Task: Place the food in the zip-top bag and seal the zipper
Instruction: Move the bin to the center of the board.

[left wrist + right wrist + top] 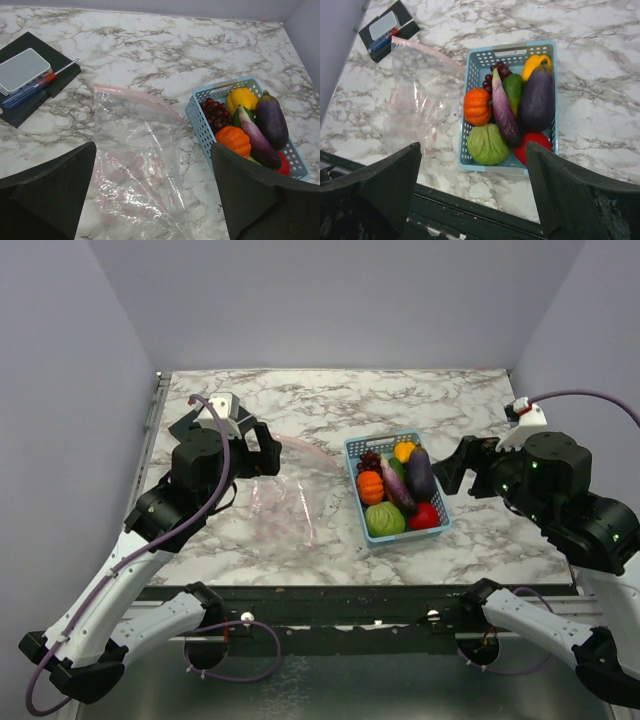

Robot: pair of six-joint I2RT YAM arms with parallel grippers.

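My left gripper (266,450) hangs at the centre left of the overhead view above the marble table (300,390), fingers spread wide and holding nothing. In the upper left of my left wrist view a black pad (62,75) carries a white box (24,69) and a red-and-blue screwdriver (35,87). Just right of it the clear zip-top bag (135,160) lies flat and empty on the table, its pinkish zipper (132,93) along the far edge, the mouth facing away from me. Just beside the bag's right edge stands a light-blue slotted basket (199,125) with all the food in it: dark grapes (216,112) and a yellow piece (242,99) at the far end, an orange pumpkin (234,141), a green piece (512,87), a slim eggplant (504,112) and a fat eggplant (537,100) in the middle, a green cabbage (487,144) and a red tomato (535,145) at the near end. At the right of the overhead view my right gripper (450,472) hovers just beside the basket, also wide and holding nothing
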